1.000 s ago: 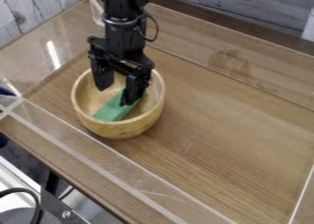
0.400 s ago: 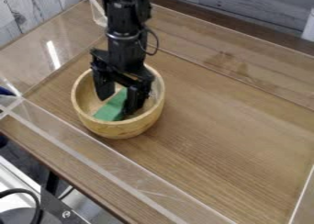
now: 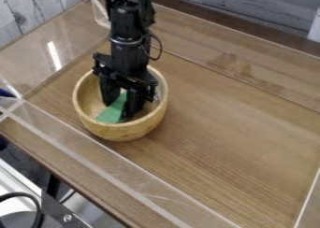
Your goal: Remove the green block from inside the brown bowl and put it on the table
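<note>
The brown bowl [image 3: 90, 122] sits on the table [image 3: 225, 129] at the left of the view. Inside it lies the green block [image 3: 114, 114], leaning against the bowl's inner wall, its upper part hidden by the gripper. My black gripper [image 3: 129, 106] points straight down into the bowl, its fingers drawn together around the block's upper end. The block still rests in the bowl.
Low clear plastic walls [image 3: 88, 157] edge the table at the front and the left. A wide stretch of bare wood lies to the right of the bowl. A pale wall runs behind the table at the top.
The gripper has sunk deeper into the bowl and its fingers, wide apart a second ago, have come together on the green block.
</note>
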Robot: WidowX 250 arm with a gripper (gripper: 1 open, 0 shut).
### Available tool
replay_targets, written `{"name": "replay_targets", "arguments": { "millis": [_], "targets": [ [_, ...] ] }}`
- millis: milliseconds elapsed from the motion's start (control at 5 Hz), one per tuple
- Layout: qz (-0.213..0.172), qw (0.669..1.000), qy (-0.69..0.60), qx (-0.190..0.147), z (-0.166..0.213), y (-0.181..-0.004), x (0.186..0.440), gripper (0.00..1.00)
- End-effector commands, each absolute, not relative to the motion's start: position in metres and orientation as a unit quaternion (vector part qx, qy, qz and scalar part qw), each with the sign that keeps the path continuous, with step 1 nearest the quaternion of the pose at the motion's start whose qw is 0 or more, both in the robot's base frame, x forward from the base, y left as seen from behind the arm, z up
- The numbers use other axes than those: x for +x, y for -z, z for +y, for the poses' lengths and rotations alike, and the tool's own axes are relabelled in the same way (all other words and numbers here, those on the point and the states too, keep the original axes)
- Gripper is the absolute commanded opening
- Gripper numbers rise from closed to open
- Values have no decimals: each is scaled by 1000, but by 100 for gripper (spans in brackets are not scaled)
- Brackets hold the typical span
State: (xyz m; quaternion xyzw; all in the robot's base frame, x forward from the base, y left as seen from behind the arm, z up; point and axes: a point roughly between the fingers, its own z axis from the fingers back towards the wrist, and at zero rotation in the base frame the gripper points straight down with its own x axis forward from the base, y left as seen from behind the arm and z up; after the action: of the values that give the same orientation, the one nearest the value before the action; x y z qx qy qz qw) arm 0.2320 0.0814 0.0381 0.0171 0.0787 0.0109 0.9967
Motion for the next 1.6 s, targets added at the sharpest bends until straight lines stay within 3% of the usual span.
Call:
{"name": "replay_targets", "arguments": {
  "millis": [0, 200, 600, 800, 1000, 1400],
  "targets": [
    [47, 999, -15, 23, 84, -60, 241, 0],
    [37, 999, -17, 20, 83, -73, 243, 0],
    [-23, 999, -21, 16, 71, -137, 263, 0],
    [-37, 999, -5, 5, 49, -156, 271, 0],
    [-33, 999, 23, -1, 21, -146, 274, 0],
    [-35, 999, -14, 7, 97, -139, 266, 0]
  ]
}}
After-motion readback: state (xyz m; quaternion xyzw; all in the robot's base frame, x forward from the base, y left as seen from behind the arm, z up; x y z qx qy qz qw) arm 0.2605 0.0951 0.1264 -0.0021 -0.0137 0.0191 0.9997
